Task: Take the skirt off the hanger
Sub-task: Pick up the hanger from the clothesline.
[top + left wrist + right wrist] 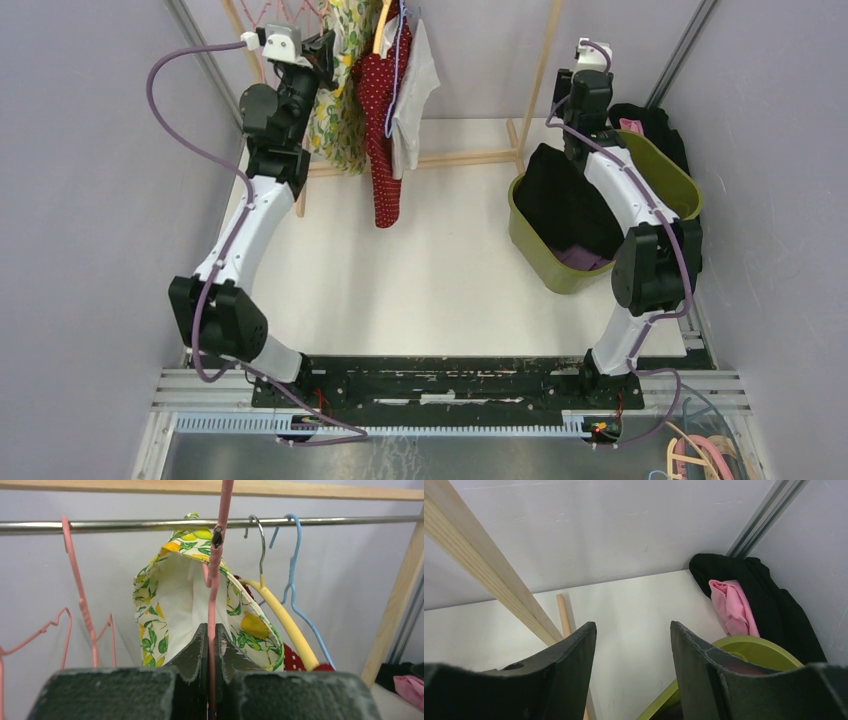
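The white table (440, 290) fills the lower middle of the overhead frame, and this bare stretch is the widest room for swinging anything down and across. At right centre the right gripper (633, 630) hangs over the green basket (754, 647), fingers spread wide with nothing between them; I judge it waits there to receive the garment and drop it in, beside the black garment (565, 200) already inside. Past the basket a black and pink heap (734, 605) is wedged in the far right corner against the wall, so there is little room on that side.

At upper left of the overhead frame the left gripper (212, 642) is pinched tight on the pink hanger (216, 580), gripping the wire stem below the hook, probably to take it off the rail with the skirt and carry it down. The lemon-print skirt (160, 610), which I take for the task's thing, hangs from that hanger at the centre of the left wrist view, its waistband looped open around the stem.

The edges crowd in: a yellow hanger (285, 625) and a blue hanger (295, 575) sit just beside it on the right; empty pink hangers (82, 600) stand to the left; a red dotted garment (380, 140) hangs close by; the metal rail (100, 526) runs across the top; a wooden post (395, 605) closes the right edge. Downward looks the freest way out.
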You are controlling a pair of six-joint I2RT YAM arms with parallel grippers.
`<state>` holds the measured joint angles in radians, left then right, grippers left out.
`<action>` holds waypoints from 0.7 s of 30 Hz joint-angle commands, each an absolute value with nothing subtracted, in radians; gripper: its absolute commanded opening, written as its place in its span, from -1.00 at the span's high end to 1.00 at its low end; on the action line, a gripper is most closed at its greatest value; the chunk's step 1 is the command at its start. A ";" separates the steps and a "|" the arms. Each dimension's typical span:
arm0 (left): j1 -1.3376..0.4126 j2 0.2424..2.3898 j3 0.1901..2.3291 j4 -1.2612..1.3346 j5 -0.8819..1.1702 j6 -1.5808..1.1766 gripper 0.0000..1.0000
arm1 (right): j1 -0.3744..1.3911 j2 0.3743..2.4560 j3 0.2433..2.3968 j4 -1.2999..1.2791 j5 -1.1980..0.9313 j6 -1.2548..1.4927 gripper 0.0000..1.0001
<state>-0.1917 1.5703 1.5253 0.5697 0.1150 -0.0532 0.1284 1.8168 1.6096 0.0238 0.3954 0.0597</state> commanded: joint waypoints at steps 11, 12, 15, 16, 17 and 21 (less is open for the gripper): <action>-0.192 1.197 1.290 0.208 0.143 0.087 0.94 | 0.183 1.704 1.604 -0.017 0.186 0.063 -0.22; -0.192 1.170 1.271 0.189 0.134 0.100 0.94 | 0.198 1.695 1.608 -0.029 0.169 0.064 -0.22; -0.193 1.089 1.226 0.107 0.104 0.138 0.94 | 0.247 1.656 1.609 -0.047 0.135 0.057 -0.22; -0.193 1.066 1.218 0.074 0.097 0.152 0.94 | 0.263 1.645 1.612 -0.054 0.125 0.054 -0.22; -0.192 1.044 1.207 0.049 0.094 0.157 0.94 | 0.285 1.631 1.618 -0.066 0.120 0.051 -0.22; -0.193 0.946 1.131 0.002 0.099 0.150 0.94 | 0.381 1.582 1.630 -0.108 0.078 0.042 -0.22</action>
<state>-0.1917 1.0504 1.1702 0.0143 0.1062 0.0956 0.3035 1.6691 1.5906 -0.0891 0.1490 0.0547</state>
